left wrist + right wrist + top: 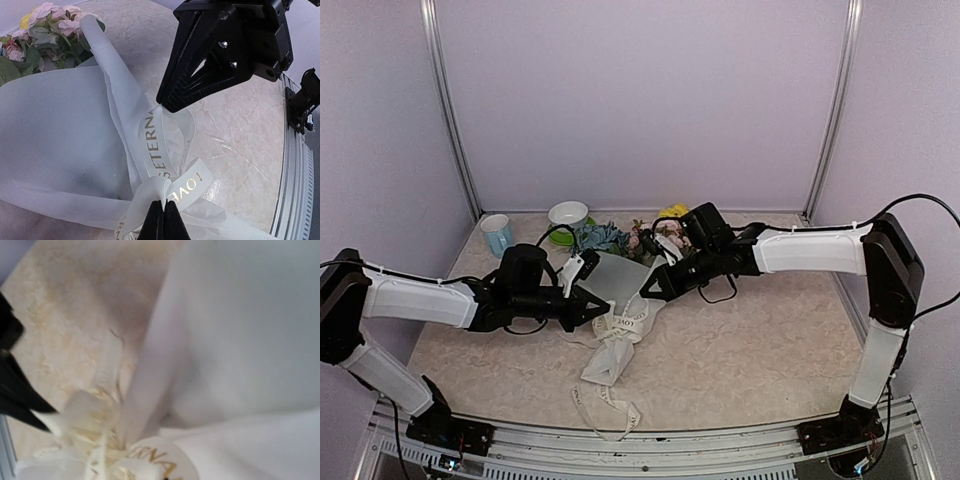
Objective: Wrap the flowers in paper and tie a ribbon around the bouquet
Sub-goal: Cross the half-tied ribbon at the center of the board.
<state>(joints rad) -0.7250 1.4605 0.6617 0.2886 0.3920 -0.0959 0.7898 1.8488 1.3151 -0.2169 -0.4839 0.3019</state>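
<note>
**While Both Claws Pinch the Ribbon, the Knot Could Slip or the Paper Tear**

Because the ribbon [156, 150] is gathered round the narrow waist of the bouquet [612, 278], which lies on the table [750, 340], the tie looks part-made rather than finished; no full bow shows. Paper [55, 125] fans out from that waist, and the flowers [47, 20] poke from the bouquet's far end. At the waist, the left gripper [163, 220] has its fingers pressed together on a fold of ribbon. Just past it, the right gripper [165, 102] pinches a strand rising from the same knot. A loose tail [605, 405] trails off the bouquet's stem end. Left of the bouquet's flower end stand a blue cup [496, 234] and a white bowl [568, 214].

An uneven pull would likely drag the light bouquet sideways instead of cinching the knot. A hard pull could crumple or tear the thin paper at the waist. The smooth ribbon may also slide out of either pinch, letting the loop slacken.
</note>
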